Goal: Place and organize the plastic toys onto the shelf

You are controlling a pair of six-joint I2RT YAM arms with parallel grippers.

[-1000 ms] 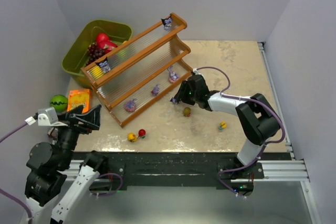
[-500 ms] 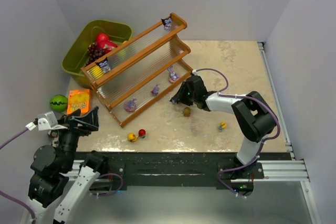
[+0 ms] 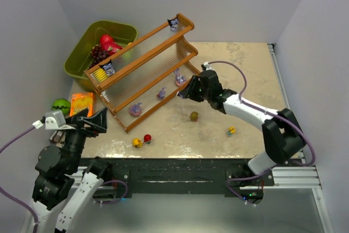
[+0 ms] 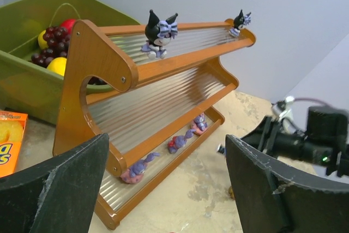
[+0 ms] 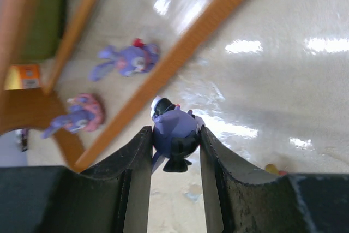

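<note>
The shelf (image 3: 143,46) stands slanted at the table's back left and also shows in the left wrist view (image 4: 180,64). Two dark figurines (image 3: 108,68) (image 3: 173,23) stand on its top tier. Three purple bunnies (image 3: 135,109) (image 3: 162,93) (image 3: 179,78) lie on the lowest tier. My right gripper (image 3: 184,93) is shut on a dark blue-black figurine (image 5: 174,135), held above the table next to the shelf's lower right end. An olive toy (image 3: 194,116), a yellow one (image 3: 137,143), a red one (image 3: 147,138) and a small yellow one (image 3: 232,131) lie loose. My left gripper (image 4: 166,145) is open and empty, left of the shelf.
An olive-green bin (image 3: 82,53) with a red fruit (image 3: 106,41) and grapes (image 3: 98,54) sits behind the shelf's left end. A green striped ball (image 3: 61,106) and an orange packet (image 3: 82,103) lie at the left edge. Walls close in on three sides.
My right gripper has risen and moved a little toward the shelf's right end with the dark figurine in it. The left arm has only shifted slightly.
</note>
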